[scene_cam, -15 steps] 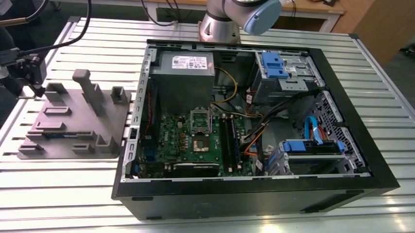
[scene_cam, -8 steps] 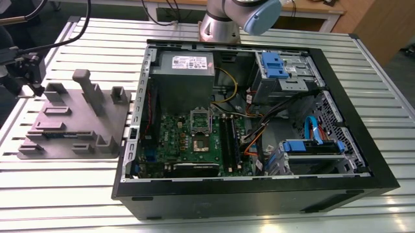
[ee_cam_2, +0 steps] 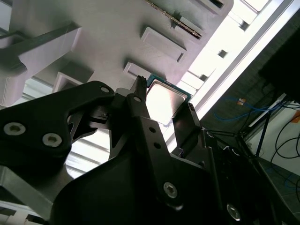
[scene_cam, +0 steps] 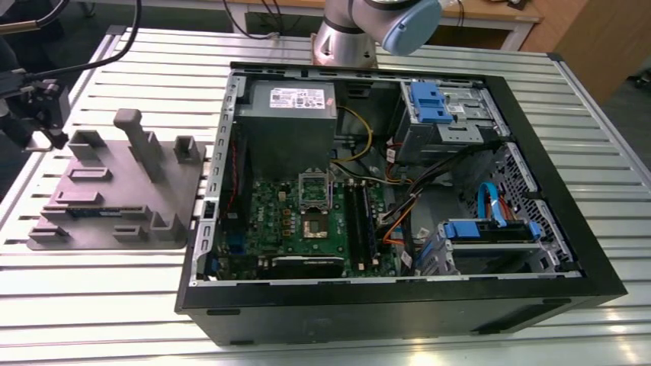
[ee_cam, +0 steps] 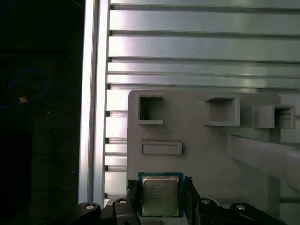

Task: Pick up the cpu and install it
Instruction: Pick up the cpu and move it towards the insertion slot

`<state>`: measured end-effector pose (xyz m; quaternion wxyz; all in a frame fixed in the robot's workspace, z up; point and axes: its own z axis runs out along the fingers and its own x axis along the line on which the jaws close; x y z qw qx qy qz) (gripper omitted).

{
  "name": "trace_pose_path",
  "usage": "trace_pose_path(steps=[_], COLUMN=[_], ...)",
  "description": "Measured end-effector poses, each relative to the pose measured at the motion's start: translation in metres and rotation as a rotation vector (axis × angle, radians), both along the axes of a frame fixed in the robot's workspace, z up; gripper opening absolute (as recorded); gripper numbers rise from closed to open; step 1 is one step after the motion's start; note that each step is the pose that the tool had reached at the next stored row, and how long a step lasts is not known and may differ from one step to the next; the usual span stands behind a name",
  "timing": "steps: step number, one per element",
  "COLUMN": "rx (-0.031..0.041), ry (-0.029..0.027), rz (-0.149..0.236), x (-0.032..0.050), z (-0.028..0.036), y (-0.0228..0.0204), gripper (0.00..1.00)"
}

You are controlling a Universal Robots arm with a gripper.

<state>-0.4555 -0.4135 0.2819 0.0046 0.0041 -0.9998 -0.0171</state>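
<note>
The jaws are closed down to the width of the cpu (ee_cam: 160,194), a dark finger (ee_cam: 132,193) pressed against each of two opposite edges, so the chip is gripped between them. In the second wrist view the cpu (ee_cam_2: 164,99) shows its shiny metal lid and thin green rim between the same two fingers (ee_cam_2: 140,105). It hangs at one corner of the grey tray (ee_cam: 201,154), close by a shallow rectangular recess (ee_cam: 161,148); it does not rest on the tray but is held above it. The lid carries several lines of fine print, too small to read. Past the recess the tray has square pockets (ee_cam: 150,110), and beyond the tray runs the slatted metal surface (ee_cam: 201,47). In the exterior view the tray (scene_cam: 112,191) lies on the surface (scene_cam: 91,305), with the open case (scene_cam: 407,305) just beside it on the exterior view's right. Inside the case lie a green board (scene_cam: 305,229) and a grey box with a white label (scene_cam: 297,97) whose print is illegible. The arm (scene_cam: 346,42) rises beyond the case.
</note>
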Motion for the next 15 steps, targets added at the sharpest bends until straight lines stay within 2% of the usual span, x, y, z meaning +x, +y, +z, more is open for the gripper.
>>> trace_pose_path(steps=[15], rx=[0.0], ry=[-0.0002], rz=[0.0], x=[0.0], z=[0.0065], y=[0.0], gripper=[0.47])
